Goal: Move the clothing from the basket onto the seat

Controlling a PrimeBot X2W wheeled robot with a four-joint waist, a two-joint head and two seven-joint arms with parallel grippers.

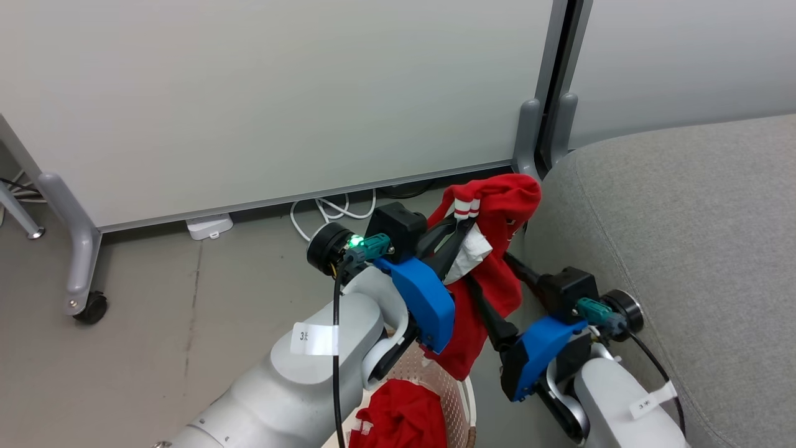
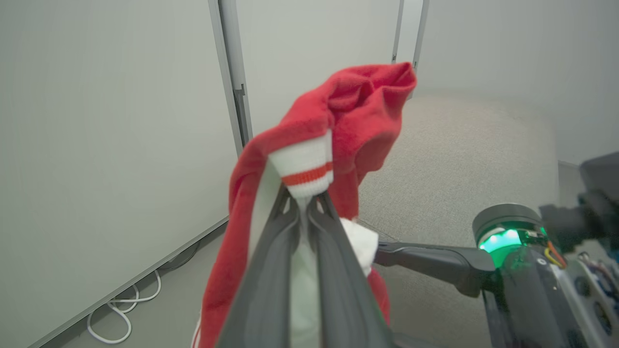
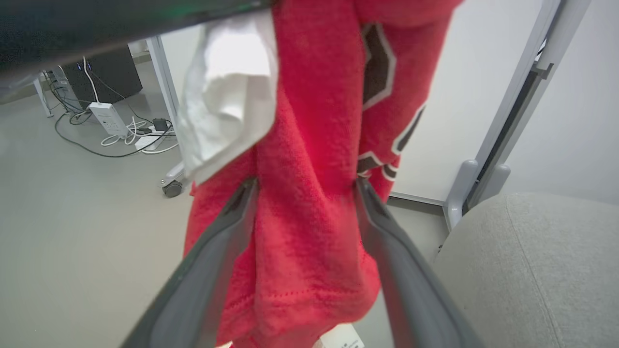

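Above the basket (image 1: 465, 398), left of the seat (image 1: 684, 236), the left gripper (image 2: 304, 195) pinches the striped cuff of a red garment (image 1: 507, 199). The right gripper (image 3: 305, 186) is spread around the hanging cloth; more clothing (image 1: 398, 414) lies in the basket.

Basket (image 1: 458, 398) mostly hidden behind the left forearm (image 1: 298, 373), cut by the bottom edge; red garment (image 1: 398, 417) inside it likewise cut off; seat (image 1: 684, 249) runs past the right edge.

red white-trimmed clothing (image 1: 497, 274), grey seat (image 1: 684, 249), cream basket (image 1: 449, 379)
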